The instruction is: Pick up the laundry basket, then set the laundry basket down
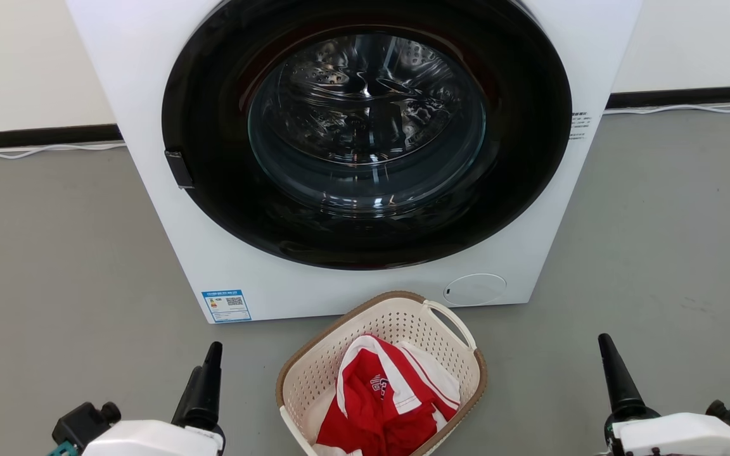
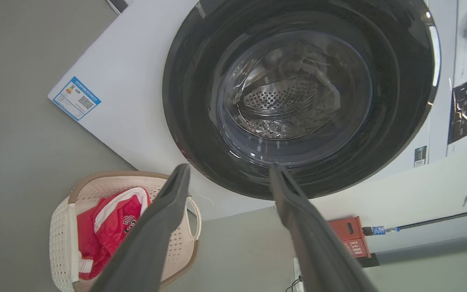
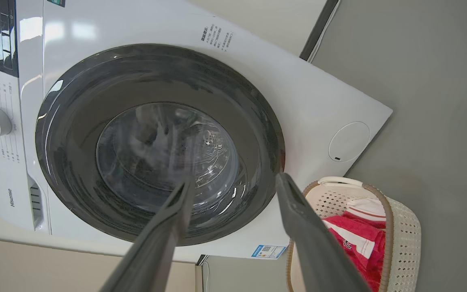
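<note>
Presently, left tool (image 2: 229, 167): wide, empty.
Right tool (image 3: 234, 179): wide, empty.
Basket (image 1: 314, 373): between tools, red cloth (image 1: 390, 405) inside.
Washer (image 1: 168, 240): 12 o'clock of basket.

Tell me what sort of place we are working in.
Probably a laundry area, maybe a test room: a front-loading washer stands on bare grey floor, with the laundry basket holding red clothes in front of it.

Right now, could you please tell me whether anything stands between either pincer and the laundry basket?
Nothing visible does. The cream perforated plastic laundry basket sits on grey floor between the left pincer and right pincer, with bare floor on both sides. The white washing machine stands behind it, not in the way.
</note>
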Robot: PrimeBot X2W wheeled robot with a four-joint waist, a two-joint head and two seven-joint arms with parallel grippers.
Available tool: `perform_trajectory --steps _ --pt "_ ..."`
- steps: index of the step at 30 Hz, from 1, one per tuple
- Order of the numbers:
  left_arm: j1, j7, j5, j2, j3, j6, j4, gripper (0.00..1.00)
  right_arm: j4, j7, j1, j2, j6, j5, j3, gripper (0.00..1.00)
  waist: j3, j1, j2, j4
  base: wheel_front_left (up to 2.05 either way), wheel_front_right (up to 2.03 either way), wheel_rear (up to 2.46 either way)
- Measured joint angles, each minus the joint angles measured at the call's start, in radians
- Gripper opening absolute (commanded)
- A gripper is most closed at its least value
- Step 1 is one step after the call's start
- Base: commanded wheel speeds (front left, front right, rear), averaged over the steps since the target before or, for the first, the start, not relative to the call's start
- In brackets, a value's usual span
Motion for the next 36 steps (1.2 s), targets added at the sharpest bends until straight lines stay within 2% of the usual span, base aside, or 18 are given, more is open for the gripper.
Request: perform_trajectory --steps 10,23,36 --pt "0.002 -0.027 0.169 0.033 -0.049 0.054 -0.023 1.00 -0.018 -0.033 0.003 -0.001 0.000 -0.160 0.020 1.00 -0.001 0.0000 0.0000 -0.001 0.00 0.00 0.00" --pt "0.020 -0.063 0.323 0.073 -0.110 0.139 -0.058 1.00 -0.028 -0.069 0.023 -0.004 0.001 -0.328 0.028 1.00 -0.011 -0.0001 0.0000 -0.004 0.00 0.00 0.00" --pt "0.038 -0.104 0.479 0.107 -0.173 0.201 -0.096 1.00 -0.053 -0.105 0.035 -0.006 0.001 -0.487 0.049 1.00 -0.018 0.0000 0.0001 -0.004 0.00 0.00 0.00"
